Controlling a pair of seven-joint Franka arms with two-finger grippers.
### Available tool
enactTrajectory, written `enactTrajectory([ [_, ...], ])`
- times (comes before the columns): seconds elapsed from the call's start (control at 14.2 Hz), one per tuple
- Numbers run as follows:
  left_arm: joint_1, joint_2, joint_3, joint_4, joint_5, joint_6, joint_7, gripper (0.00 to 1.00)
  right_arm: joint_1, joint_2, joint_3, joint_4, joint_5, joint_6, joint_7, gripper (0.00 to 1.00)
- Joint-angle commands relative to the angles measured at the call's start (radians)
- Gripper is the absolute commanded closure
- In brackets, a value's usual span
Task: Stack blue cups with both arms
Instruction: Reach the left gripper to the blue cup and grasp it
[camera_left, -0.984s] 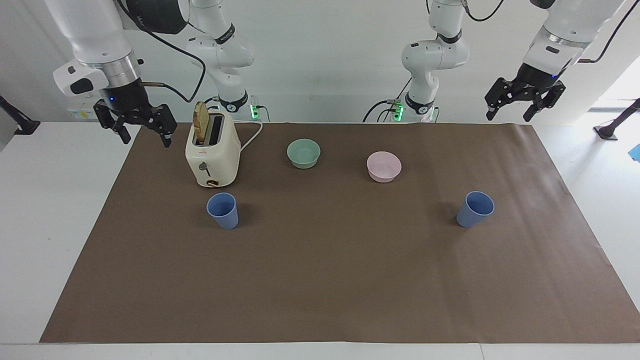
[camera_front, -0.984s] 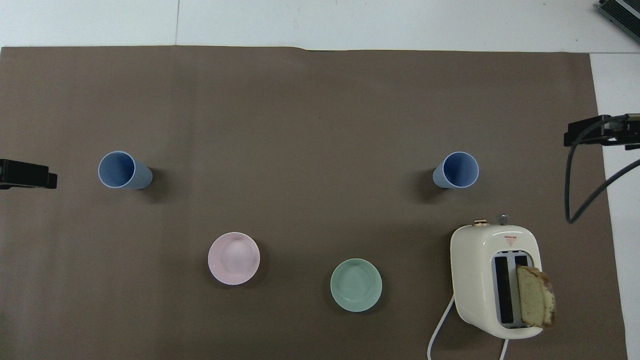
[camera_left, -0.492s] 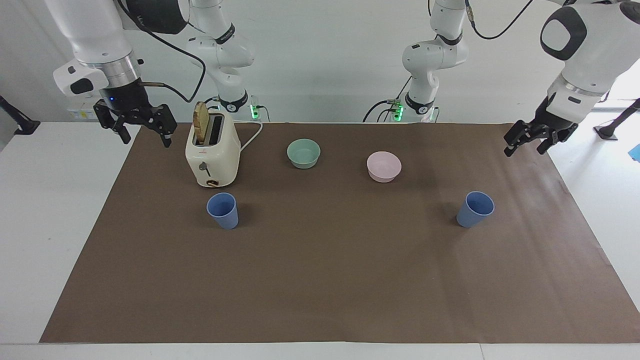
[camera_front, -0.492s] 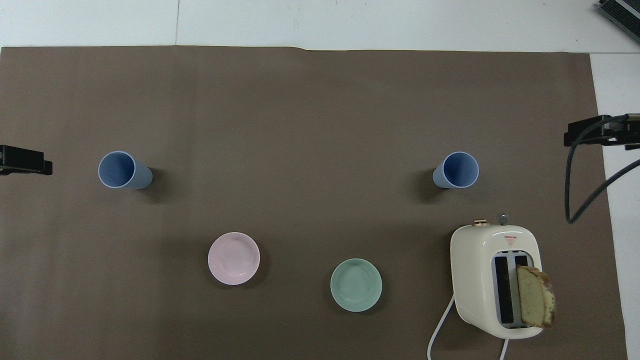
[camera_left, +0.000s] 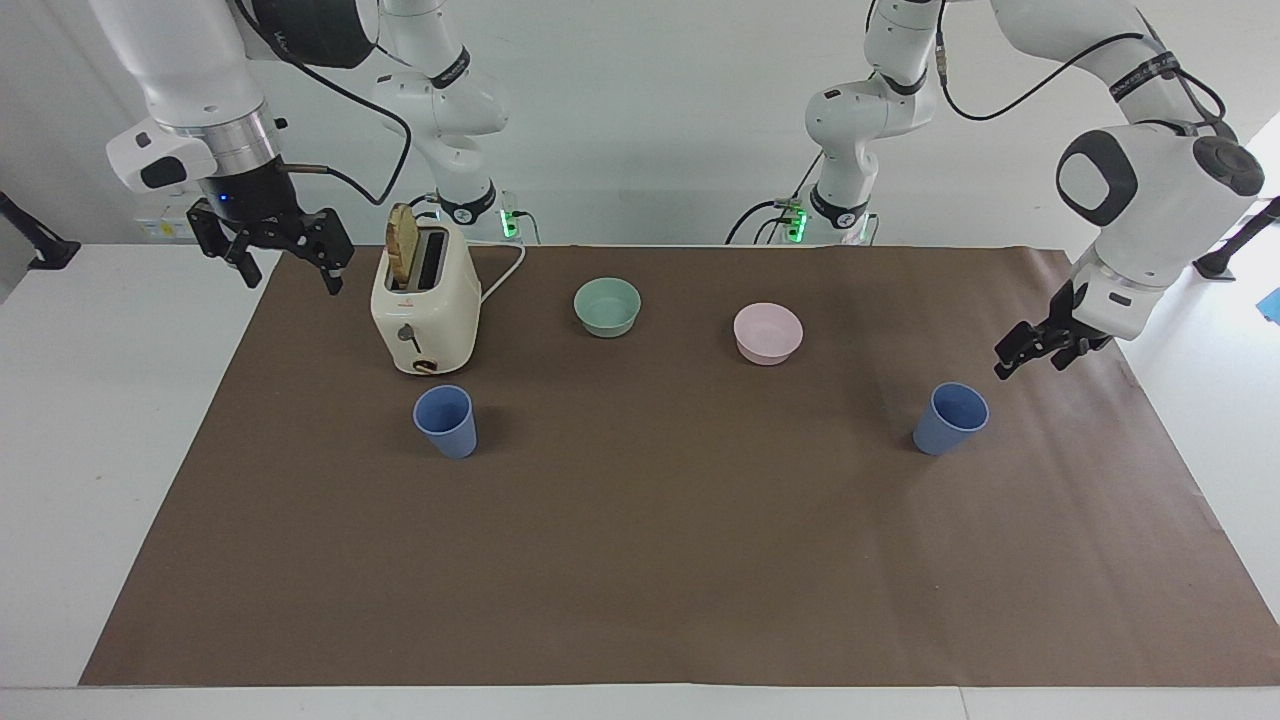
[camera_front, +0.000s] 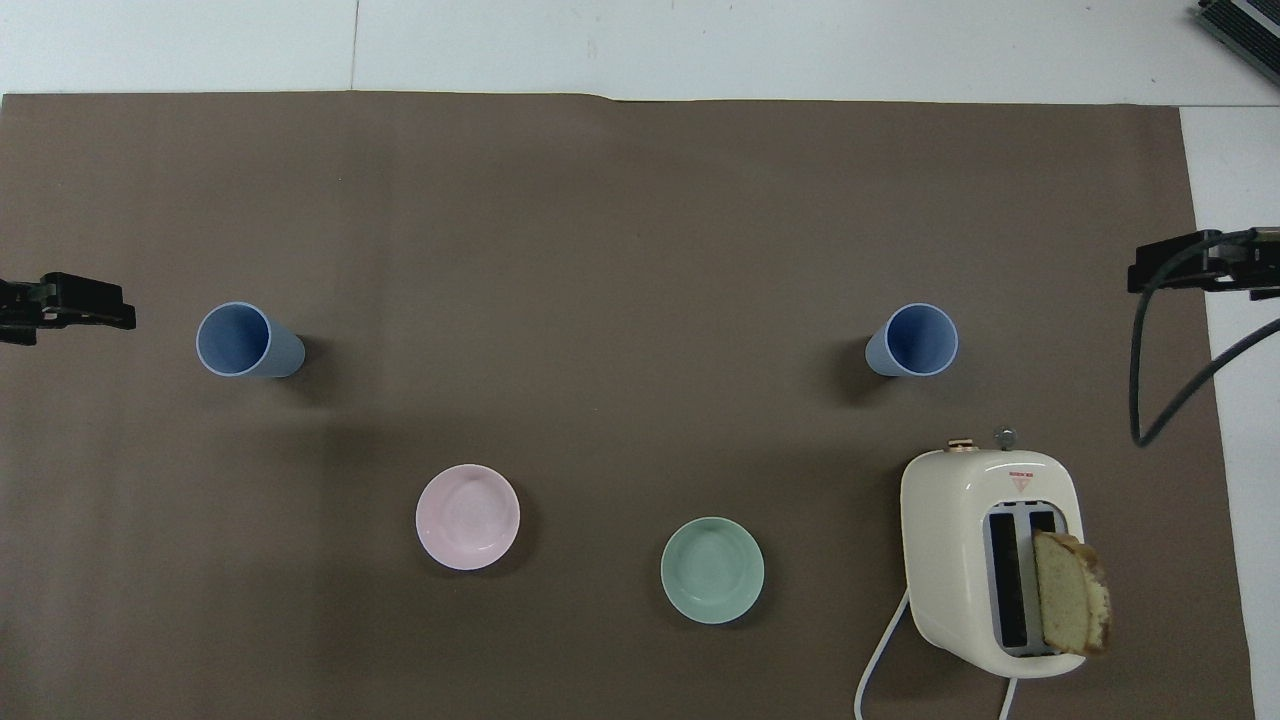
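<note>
- The cream toaster (camera_left: 425, 310) carries a small red label on its top, too small to read; no other writing shows.
- A slice of bread (camera_left: 402, 245) stands in 1 of the toaster's slots, and its white cord (camera_left: 503, 272) trails toward the robots.
- The 2 blue cups stand upright and well apart on the brown mat (camera_left: 660, 560) that covers the bench (camera_left: 90, 400). 1 blue cup (camera_left: 446, 421) sits just beside the toaster, farther from the robots than it; the other blue cup (camera_left: 950, 418) is toward the left arm's end.
- The mint-green bowl (camera_left: 607, 306) and the pink bowl (camera_left: 767, 333) lie between the cups and nearer to the robots; nothing blocks either cup.
- The left gripper (camera_left: 1035, 348) has come down from 1 second ago and now hangs just beside the cup at its end, not touching it; its fingers are wide open.
- The right gripper (camera_left: 285, 250) waits in the air beside the toaster, unchanged, fingers spread wide and empty.
</note>
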Motion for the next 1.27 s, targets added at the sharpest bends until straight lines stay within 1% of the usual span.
enactTrajectory([
  [0.0,0.007,0.013,-0.010,-0.068,-0.002,0.086,-0.026,0.00,-0.006,-0.017,0.002,-0.021,0.021,0.006,-0.024,0.00],
  [0.14,-0.007,0.013,-0.011,-0.114,-0.004,0.146,-0.083,0.00,-0.006,-0.017,0.002,-0.021,0.021,0.006,-0.024,0.00],
  [0.49,-0.024,0.033,-0.013,-0.166,-0.010,0.203,-0.089,0.00,-0.006,-0.017,0.002,-0.021,0.021,0.006,-0.024,0.00],
  [0.56,-0.024,0.033,-0.014,-0.166,-0.010,0.203,-0.089,0.23,-0.006,-0.017,0.002,-0.021,0.021,0.006,-0.024,0.00],
  [0.63,-0.024,0.035,-0.014,-0.163,-0.014,0.201,-0.089,0.58,-0.006,-0.017,0.002,-0.021,0.021,0.006,-0.024,0.00],
  [0.7,-0.023,0.035,-0.013,-0.163,-0.016,0.201,-0.077,0.98,-0.006,-0.017,0.002,-0.021,0.021,0.006,-0.024,0.00],
  [0.77,-0.024,0.036,-0.014,-0.157,-0.016,0.203,-0.076,1.00,-0.006,-0.017,0.002,-0.021,0.021,0.006,-0.022,0.00],
  [0.91,-0.030,0.046,-0.016,-0.145,-0.016,0.206,-0.069,1.00,-0.006,-0.017,0.002,-0.021,0.021,0.006,-0.024,0.00],
  [1.12,-0.029,0.073,-0.017,-0.082,-0.019,0.192,-0.056,1.00,-0.006,-0.017,0.002,-0.021,0.021,0.006,-0.022,0.00],
  [1.2,-0.027,0.070,-0.017,-0.070,-0.024,0.189,-0.056,1.00,-0.006,-0.017,0.002,-0.021,0.021,0.006,-0.024,0.00],
])
